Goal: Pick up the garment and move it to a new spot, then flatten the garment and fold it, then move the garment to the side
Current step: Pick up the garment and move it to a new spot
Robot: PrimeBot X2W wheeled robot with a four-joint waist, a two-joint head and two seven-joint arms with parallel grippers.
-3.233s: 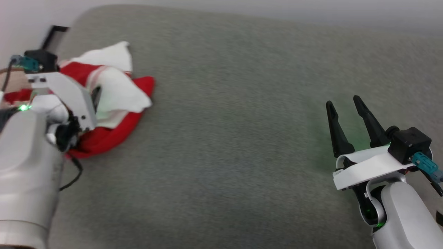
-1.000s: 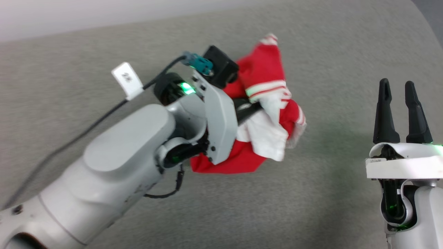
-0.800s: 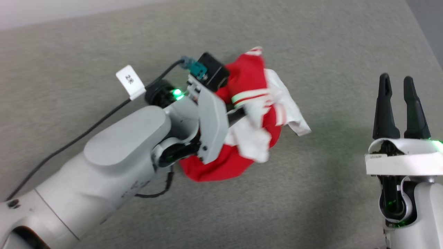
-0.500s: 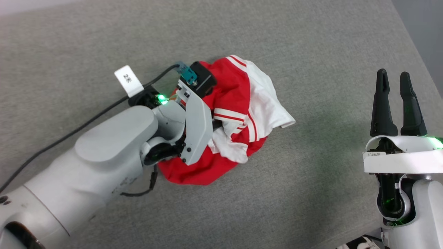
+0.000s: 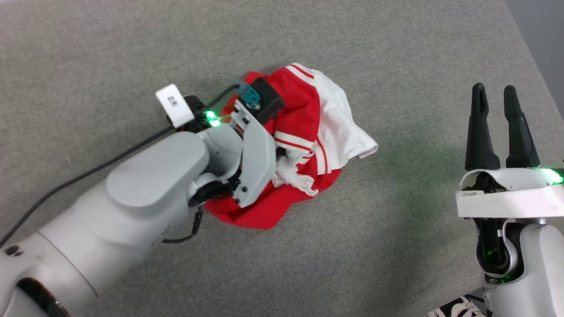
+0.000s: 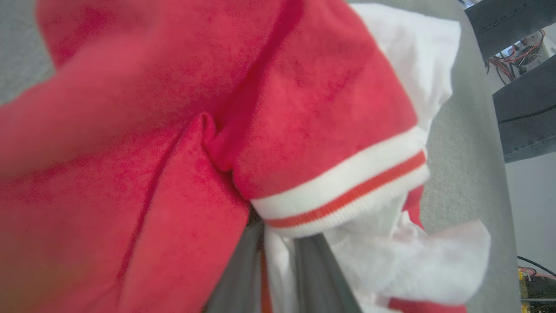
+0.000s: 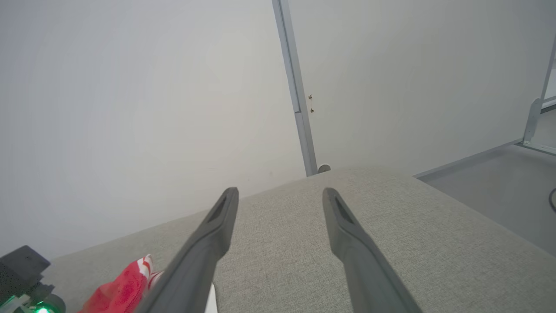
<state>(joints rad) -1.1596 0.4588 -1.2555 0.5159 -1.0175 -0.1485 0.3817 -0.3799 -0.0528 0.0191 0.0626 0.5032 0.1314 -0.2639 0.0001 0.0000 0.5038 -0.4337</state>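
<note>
Big grey padded top (image 5: 396, 53), with the red and white shirt (image 5: 304, 105) lying bunched in a heap around the middle of it. The left gripper (image 6: 278, 243) is buried in the pile, fingers pinched on a white fold. Over on the right the right gripper (image 5: 493, 88) hangs well apart, fingers spread, nothing between them.

Broad work surface (image 5: 396, 246) covered in grey woven fabric; plain white wall (image 7: 130, 87) behind it, evenly lit; one vertical grey strip (image 7: 297, 87) running down the wall to the surface's far edge; grey floor (image 7: 486, 178) alongside; pale metal frame leg (image 7: 533, 117); dark panels (image 6: 521, 108) with red wiring (image 6: 512, 56) beyond
</note>
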